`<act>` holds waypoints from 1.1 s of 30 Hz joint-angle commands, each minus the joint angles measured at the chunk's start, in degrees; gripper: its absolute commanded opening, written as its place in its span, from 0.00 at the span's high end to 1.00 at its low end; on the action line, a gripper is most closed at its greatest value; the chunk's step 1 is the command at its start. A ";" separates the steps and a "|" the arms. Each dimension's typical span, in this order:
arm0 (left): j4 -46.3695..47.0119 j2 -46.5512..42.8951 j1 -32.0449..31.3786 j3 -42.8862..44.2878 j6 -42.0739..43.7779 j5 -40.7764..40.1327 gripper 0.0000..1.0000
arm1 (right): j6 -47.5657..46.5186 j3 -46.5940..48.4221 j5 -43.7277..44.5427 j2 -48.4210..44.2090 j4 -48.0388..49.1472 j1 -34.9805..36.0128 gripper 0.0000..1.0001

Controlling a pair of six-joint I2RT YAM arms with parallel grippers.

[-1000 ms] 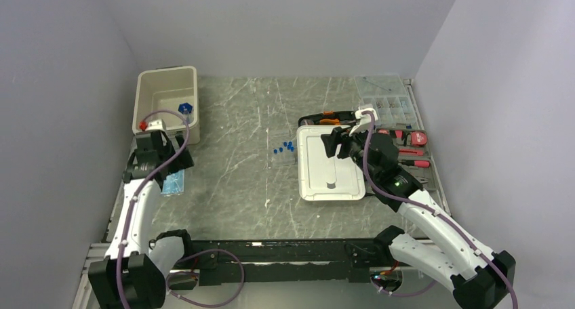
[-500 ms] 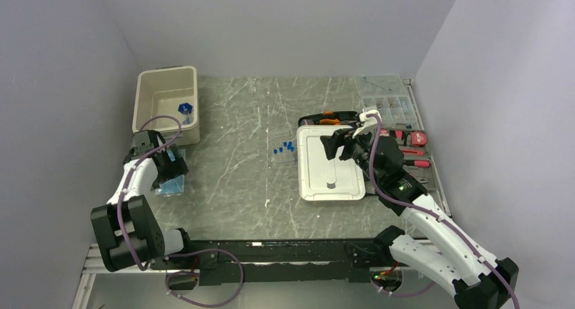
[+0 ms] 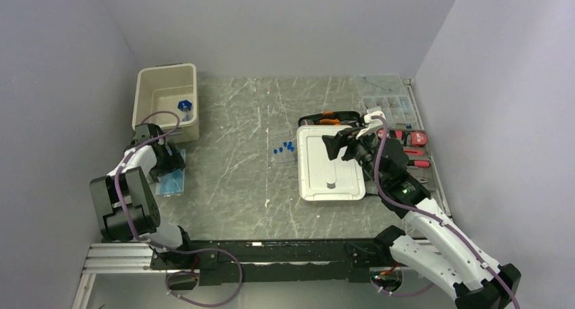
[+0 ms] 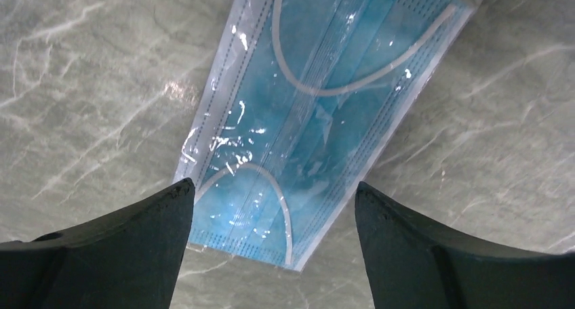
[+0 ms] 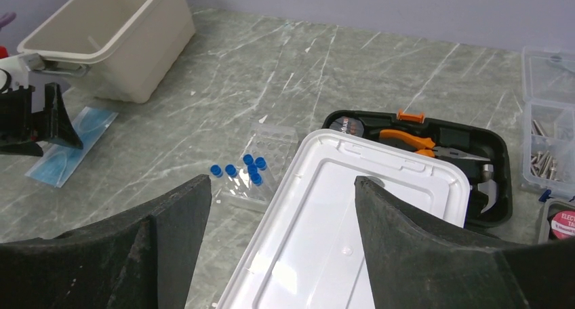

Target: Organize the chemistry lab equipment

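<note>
Step in hand: judged from the layout, the left claw (image 4: 271,207) hangs over a bagged blue mask (image 4: 319,112) lying flat on the table (image 3: 237,187), just beside the near wall of the beige bin (image 3: 167,99); this looks like the approach to a pick.
Left claw: jaws wide, one on each side of the mask's near short end, holding nothing.
Right claw: (image 5: 274,207) jaws well apart, empty, raised over the white lid (image 3: 331,165), far across the table from the bin.
Task things: blue caps (image 5: 245,167) sit in a small cluster on the table with a clear rack (image 5: 274,143) touching or just behind them, between the bin and the lid, nearer the lid. One blue piece (image 3: 184,107) already lies inside the bin.
Next move: the mask is thin and slick in its wrapper, so the left claw likely needs to drop until the tips meet the table, then close across the short edge; a slip or a pinch of wrapper only is the risk.
Edges: the bin wall stands close behind the left claw, and the side wall is near its arm.
Open room: bare table stretches from the bin toward the caps, with nothing in between.
Right side: a black tool case (image 5: 434,146) lies past the lid.
</note>
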 commanded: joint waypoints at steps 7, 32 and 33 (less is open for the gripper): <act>-0.62 5.73 0.04 1.44 0.31 2.31 0.40 | 0.33 -0.28 0.14 -0.75 1.83 -0.17 0.21; -4.39 -8.13 -9.62 -0.77 3.28 -10.63 0.04 | 0.09 -0.21 0.58 -1.28 1.66 -0.19 0.20; -4.04 -9.41 -10.80 -1.18 3.40 -12.20 0.02 | 0.09 -0.15 0.54 -1.46 1.57 -0.21 0.20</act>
